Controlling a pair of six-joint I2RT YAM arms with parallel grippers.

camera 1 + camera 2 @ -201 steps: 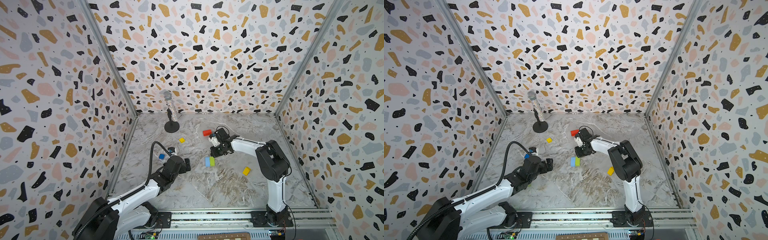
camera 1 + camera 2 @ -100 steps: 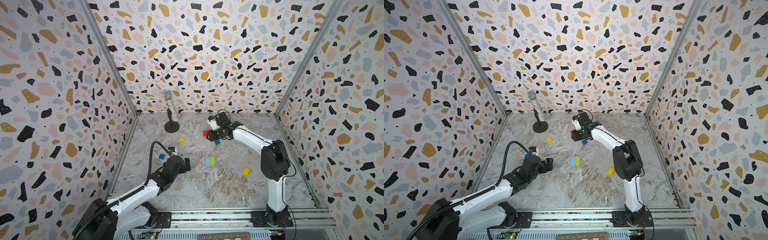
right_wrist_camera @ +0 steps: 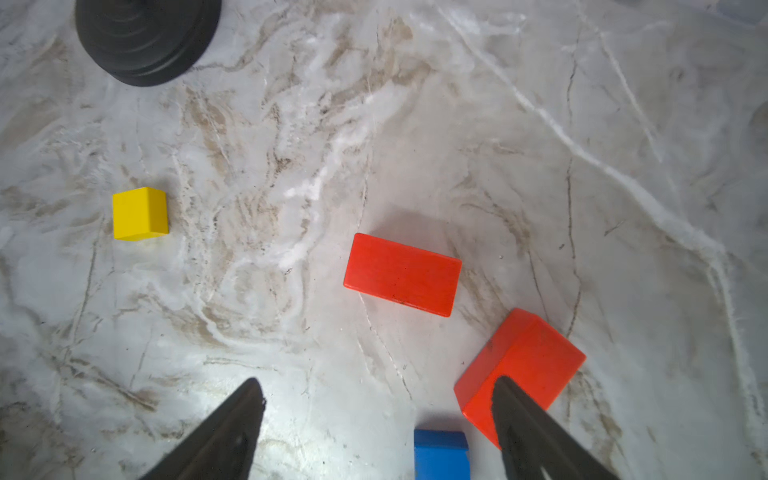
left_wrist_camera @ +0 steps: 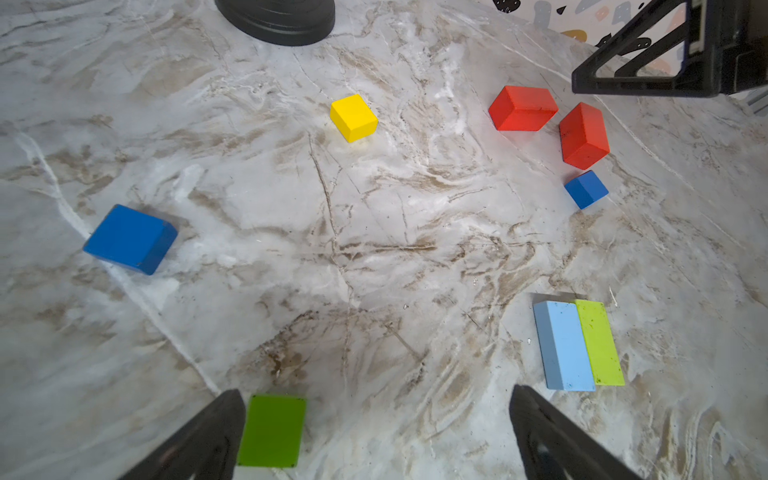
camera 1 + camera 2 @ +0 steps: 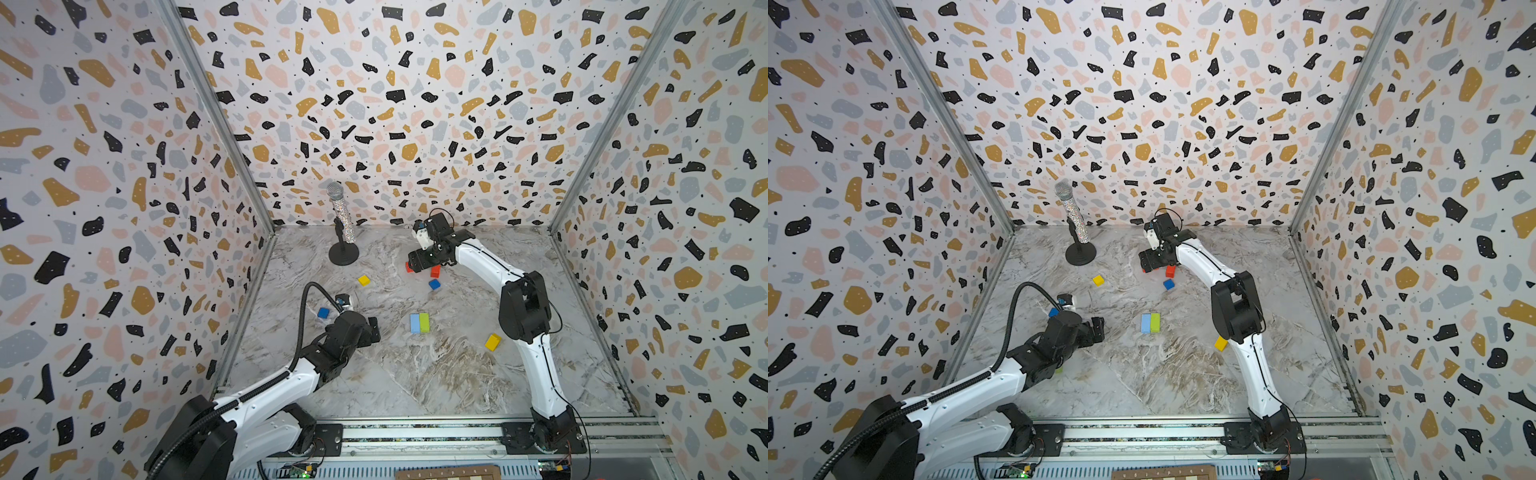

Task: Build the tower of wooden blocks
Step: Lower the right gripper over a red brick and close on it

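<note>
Red brick [image 3: 402, 273] lies ahead of parted right jaws

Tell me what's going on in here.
A block tower is to be built, and nothing is stacked yet. The light-blue brick and lime brick lie side by side on the table. The right gripper hangs open by a flat red brick and a second red brick, holding nothing. The left gripper is open beside a green block.
</note>
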